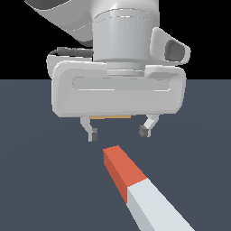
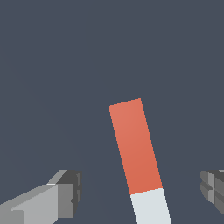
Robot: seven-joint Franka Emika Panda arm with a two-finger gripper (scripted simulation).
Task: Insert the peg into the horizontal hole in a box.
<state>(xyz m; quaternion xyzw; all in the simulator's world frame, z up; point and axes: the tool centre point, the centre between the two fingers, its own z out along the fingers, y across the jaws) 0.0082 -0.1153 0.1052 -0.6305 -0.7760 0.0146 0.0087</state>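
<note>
Dark slate-blue floor fills the lower part of the exterior view, meeting a plain black background behind the robot. From the top of that view a pale grey robot arm comes down to a broad, rounded hand body, and below it hangs the gripper. Going from the exterior view's left to its right, one short finger points down with a dark pad at its tip, then comes a wide stretch of bare floor, then the second finger. The fingers stand far apart and grip nothing. A thin tan strip shows just under the hand body between them; what it belongs to cannot be told. The peg lies flat on the floor, apart from both fingertips and nearer the camera than they are. Its orange-red end points toward the gap between the fingers, and its pale grey-white length runs off toward the lower edge. In the wrist view the peg sits between the two fingertips, closer to one finger than the other, touching neither.
</note>
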